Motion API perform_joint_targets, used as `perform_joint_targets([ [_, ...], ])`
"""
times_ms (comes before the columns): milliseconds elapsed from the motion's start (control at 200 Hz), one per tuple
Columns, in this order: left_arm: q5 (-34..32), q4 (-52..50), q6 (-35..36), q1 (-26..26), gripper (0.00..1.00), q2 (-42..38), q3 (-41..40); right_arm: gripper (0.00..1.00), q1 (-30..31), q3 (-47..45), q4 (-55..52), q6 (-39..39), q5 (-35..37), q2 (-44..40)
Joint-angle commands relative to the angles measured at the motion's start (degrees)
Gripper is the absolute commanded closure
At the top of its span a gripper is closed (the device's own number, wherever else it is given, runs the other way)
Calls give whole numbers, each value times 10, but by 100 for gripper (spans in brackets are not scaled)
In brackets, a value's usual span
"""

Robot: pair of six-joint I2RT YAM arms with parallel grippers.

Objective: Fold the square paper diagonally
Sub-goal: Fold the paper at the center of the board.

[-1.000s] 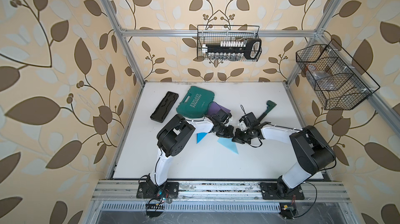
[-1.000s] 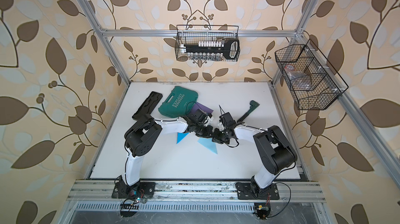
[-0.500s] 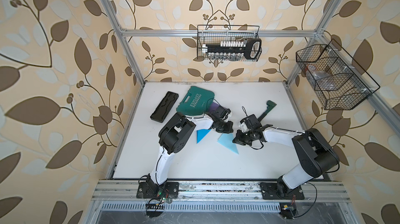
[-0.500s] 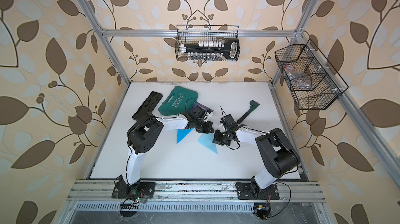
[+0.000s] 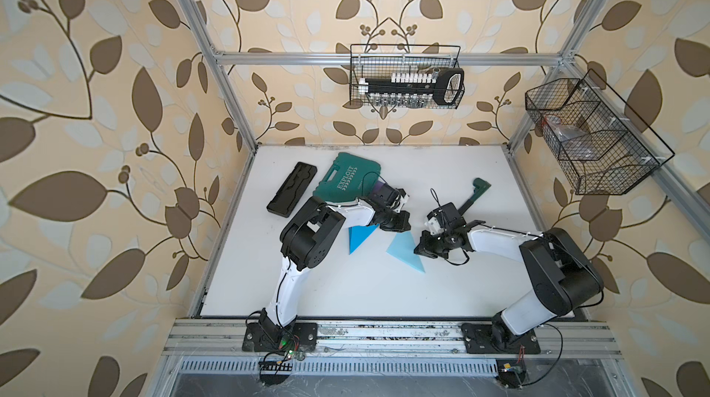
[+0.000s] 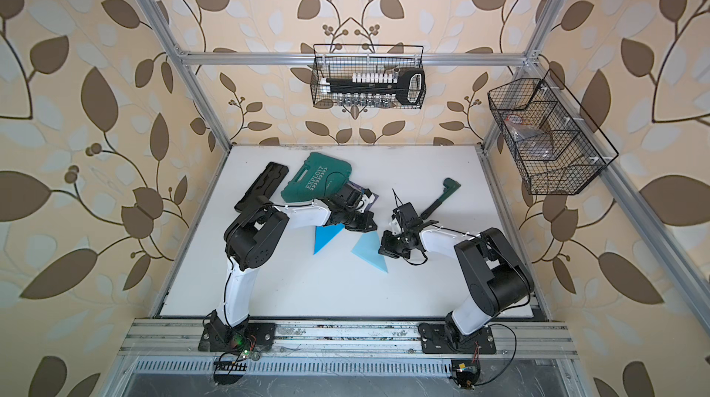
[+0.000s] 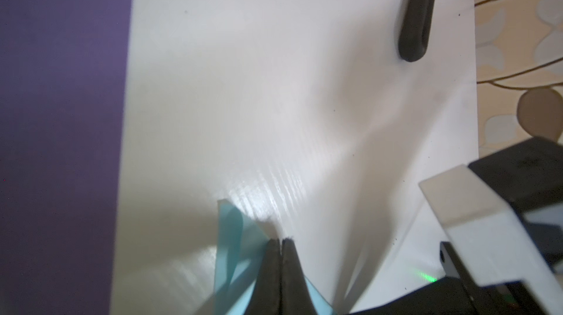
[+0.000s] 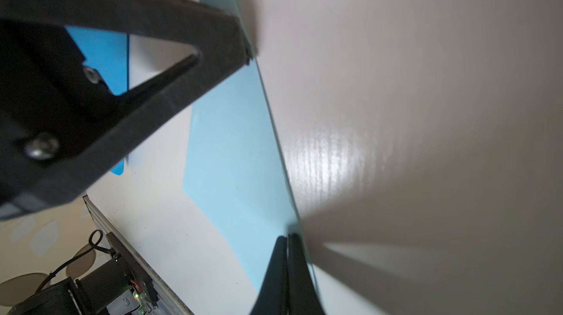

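Closest to us on the table (image 5: 345, 291), the light blue paper (image 5: 405, 253) lies folded into a triangle. Both grippers are closed. The right gripper (image 5: 417, 251) has its tips on the edge facing its arm, and the left gripper (image 5: 405, 227) is on the far corner. We can't tell if either one actually pinches the paper. Both arms are bent low, reaching inward. Further back the green case (image 5: 347, 182) is closed. On the walls, the back basket (image 5: 357, 101) holds a socket rack (image 5: 407, 82) and the side basket (image 5: 599, 182) a clear bag (image 5: 568, 137).

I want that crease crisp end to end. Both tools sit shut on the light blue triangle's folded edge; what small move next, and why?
Probably slide the right tool along the folded edge of the light blue paper toward its front corner: it rests mid-edge, the left tool pins the far end.
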Motion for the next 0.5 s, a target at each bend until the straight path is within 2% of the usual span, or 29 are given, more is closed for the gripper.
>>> perform_joint_targets([
  [0,-45,-40,22,13,100,4,-18,100,-6,-13,-90,-18,26,7],
  [495,-58,-60,38,22,100,-16,-30,100,-17,-5,-128,-41,33,-6],
])
